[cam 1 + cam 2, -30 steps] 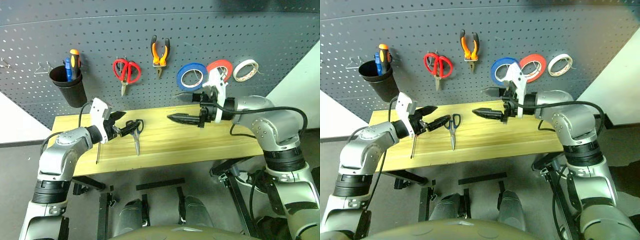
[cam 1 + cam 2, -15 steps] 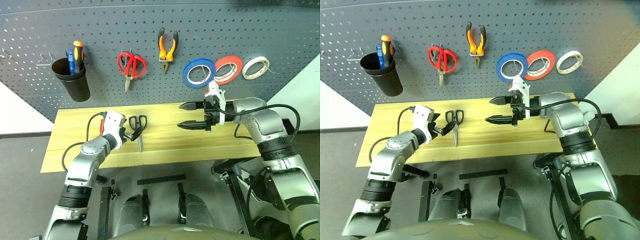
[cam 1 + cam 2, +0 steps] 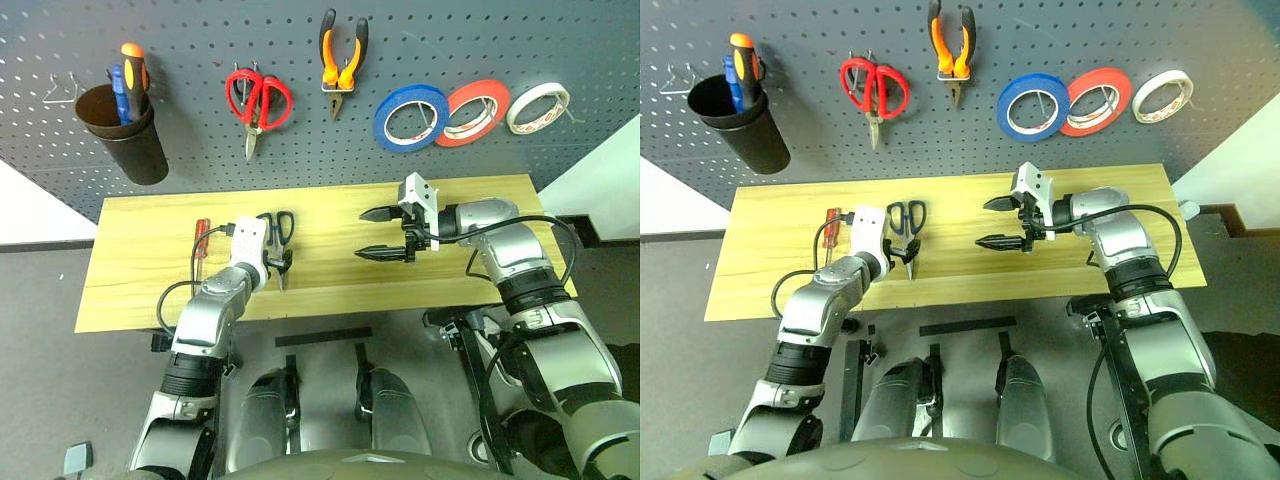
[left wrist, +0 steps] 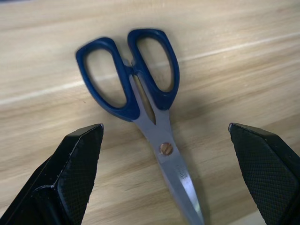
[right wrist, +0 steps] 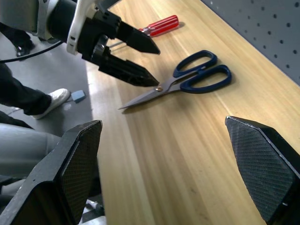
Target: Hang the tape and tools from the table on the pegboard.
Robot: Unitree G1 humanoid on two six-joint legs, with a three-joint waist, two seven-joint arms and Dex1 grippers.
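Observation:
Dark blue-handled scissors [image 3: 279, 236] lie on the yellow plank table [image 3: 140, 275], handles toward the pegboard [image 3: 200, 40]. My left gripper [image 3: 279, 263] is open and low over the blades, one finger on each side, as the left wrist view shows with the scissors [image 4: 140, 93] between them. The red-handled screwdriver [image 3: 200, 238] lies just left of it. My right gripper [image 3: 363, 233] hangs open above the table's middle, pointing left, holding nothing. The blue tape [image 3: 411, 117] and the orange-and-black pliers [image 3: 341, 62] hang on the pegboard.
Red scissors [image 3: 257, 100], a red-orange roll [image 3: 472, 100] and a white roll [image 3: 537, 107] also hang on the board. A black cup [image 3: 118, 140] at its left holds orange and blue screwdrivers. A person's shoe [image 5: 56, 98] stands on the floor beside the table.
The head camera has tilted down. My left gripper has come down and turned to straddle the scissors' blades. My right gripper has sunk toward the tabletop. Both stayed open.

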